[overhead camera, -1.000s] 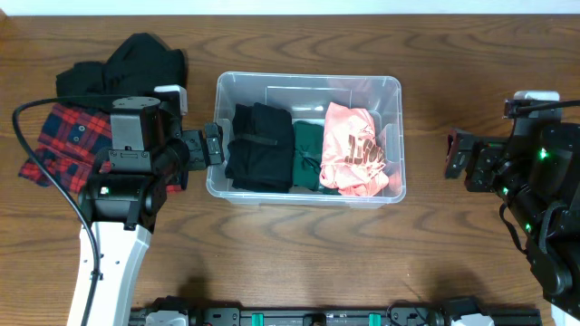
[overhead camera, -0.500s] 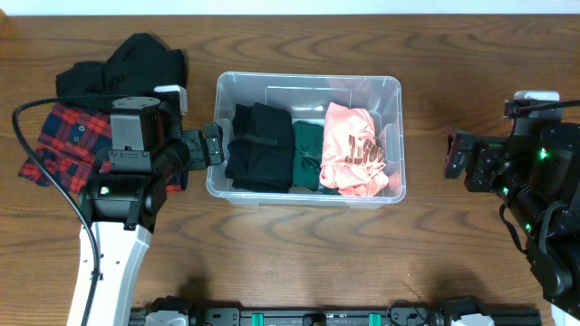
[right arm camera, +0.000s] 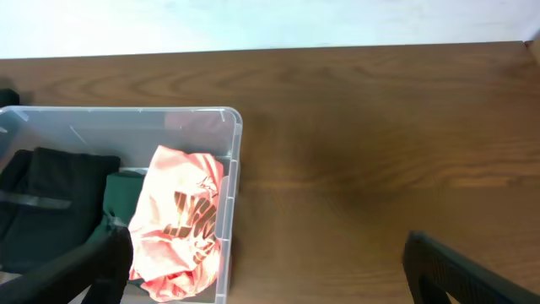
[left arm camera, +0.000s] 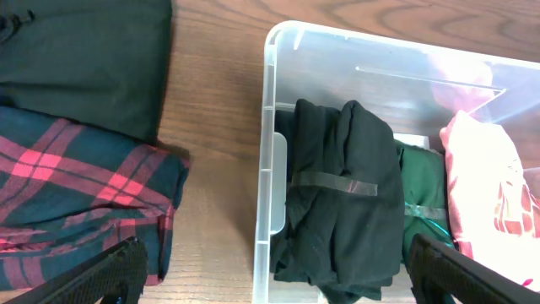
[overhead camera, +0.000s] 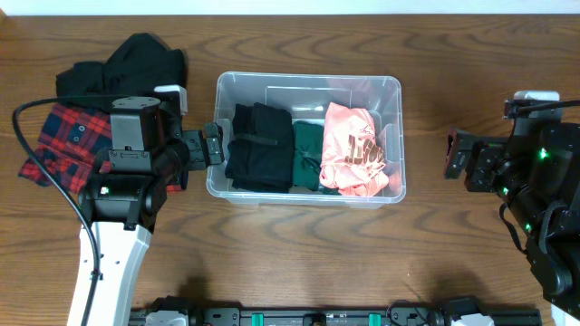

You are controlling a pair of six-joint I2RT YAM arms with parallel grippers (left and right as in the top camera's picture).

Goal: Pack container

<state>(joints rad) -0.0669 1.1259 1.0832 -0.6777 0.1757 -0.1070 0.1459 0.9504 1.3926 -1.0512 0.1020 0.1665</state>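
Note:
The clear container (overhead camera: 308, 83) stands mid-table and holds a folded black garment (overhead camera: 259, 145), a green one (overhead camera: 306, 154) and a pink one (overhead camera: 355, 149). It also shows in the left wrist view (left arm camera: 272, 101) and the right wrist view (right arm camera: 229, 152). My left gripper (overhead camera: 212, 145) is open and empty, just outside the container's left wall; its fingertips (left arm camera: 274, 274) straddle that wall. My right gripper (overhead camera: 453, 154) is open and empty over bare table right of the container, its fingertips (right arm camera: 270, 270) spread wide.
A red plaid garment (overhead camera: 63, 145) and a black garment (overhead camera: 122, 68) lie at the left of the table, beside my left arm. They also show in the left wrist view, the plaid (left arm camera: 76, 203) below the black (left arm camera: 84, 59).

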